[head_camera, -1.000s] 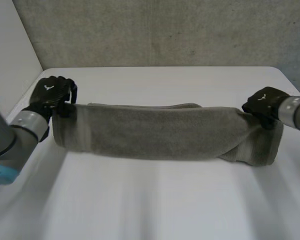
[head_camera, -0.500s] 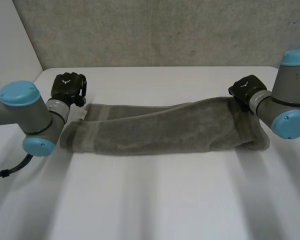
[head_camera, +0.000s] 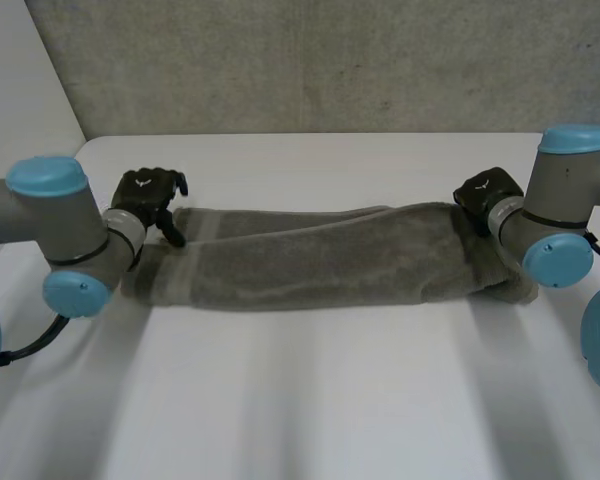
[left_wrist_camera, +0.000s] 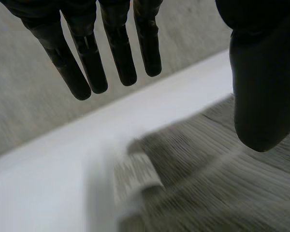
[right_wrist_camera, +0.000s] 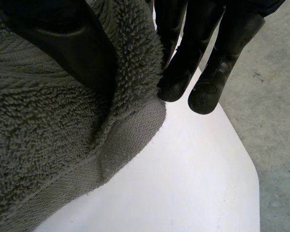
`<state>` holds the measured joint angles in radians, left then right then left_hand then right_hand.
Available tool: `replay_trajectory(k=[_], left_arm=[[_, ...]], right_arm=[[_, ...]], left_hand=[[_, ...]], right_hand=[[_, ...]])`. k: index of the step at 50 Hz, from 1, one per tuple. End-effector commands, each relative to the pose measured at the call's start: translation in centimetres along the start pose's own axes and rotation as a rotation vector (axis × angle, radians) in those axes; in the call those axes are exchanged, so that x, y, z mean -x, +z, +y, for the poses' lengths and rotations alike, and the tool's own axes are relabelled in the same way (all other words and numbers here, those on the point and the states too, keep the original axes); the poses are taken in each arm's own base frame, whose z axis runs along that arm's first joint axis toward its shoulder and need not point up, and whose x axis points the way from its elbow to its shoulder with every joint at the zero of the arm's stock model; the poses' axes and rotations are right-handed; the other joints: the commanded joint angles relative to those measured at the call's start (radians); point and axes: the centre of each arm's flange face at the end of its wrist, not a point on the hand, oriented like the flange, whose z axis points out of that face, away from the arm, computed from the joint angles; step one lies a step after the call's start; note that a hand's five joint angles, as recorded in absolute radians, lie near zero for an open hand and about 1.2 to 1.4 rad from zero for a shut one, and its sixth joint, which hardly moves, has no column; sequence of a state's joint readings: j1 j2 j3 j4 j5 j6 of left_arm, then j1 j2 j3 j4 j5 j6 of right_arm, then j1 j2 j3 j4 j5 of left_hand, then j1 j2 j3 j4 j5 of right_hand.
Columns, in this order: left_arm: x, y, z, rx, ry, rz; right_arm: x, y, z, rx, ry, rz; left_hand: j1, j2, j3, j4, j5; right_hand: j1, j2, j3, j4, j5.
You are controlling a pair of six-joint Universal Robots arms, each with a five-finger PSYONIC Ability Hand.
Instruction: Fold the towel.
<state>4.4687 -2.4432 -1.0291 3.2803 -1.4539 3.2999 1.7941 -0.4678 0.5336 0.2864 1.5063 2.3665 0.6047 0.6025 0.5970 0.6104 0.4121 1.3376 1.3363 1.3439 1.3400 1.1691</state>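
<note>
One towel (head_camera: 320, 262), grey, lies folded into a long band across the far half of the white table (head_camera: 310, 400), running from one hand to the other.

Left hand (head_camera: 148, 192): positioned at the towel's left end, at its far corner. In the left wrist view the fingers (left_wrist_camera: 118, 53) are straight and spread, and the thumb (left_wrist_camera: 261, 96) stands well apart from them. Nothing is held. The towel's end, bearing a pale label (left_wrist_camera: 135, 176), lies below the palm, clear of the fingertips.

Right hand (head_camera: 485, 190): positioned at the towel's right end, on its far edge. In the right wrist view a raised fold of the towel's corner stands between the thumb (right_wrist_camera: 72, 48) and the fingers (right_wrist_camera: 183, 63), pinched there. The hemmed edge below this fold rests on the table.
</note>
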Motion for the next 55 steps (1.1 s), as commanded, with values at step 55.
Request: replay_trajectory(k=[55], left_arm=[[0.3, 2.0, 2.6, 0.255, 0.173, 0.081]], right_arm=[[1.9, -1.4, 0.5, 0.036, 0.002, -0.077]], left_hand=[[0.137, 0.139, 0.145, 0.131, 0.155]], right_hand=[[0.059, 0.06, 0.052, 0.056, 0.053]])
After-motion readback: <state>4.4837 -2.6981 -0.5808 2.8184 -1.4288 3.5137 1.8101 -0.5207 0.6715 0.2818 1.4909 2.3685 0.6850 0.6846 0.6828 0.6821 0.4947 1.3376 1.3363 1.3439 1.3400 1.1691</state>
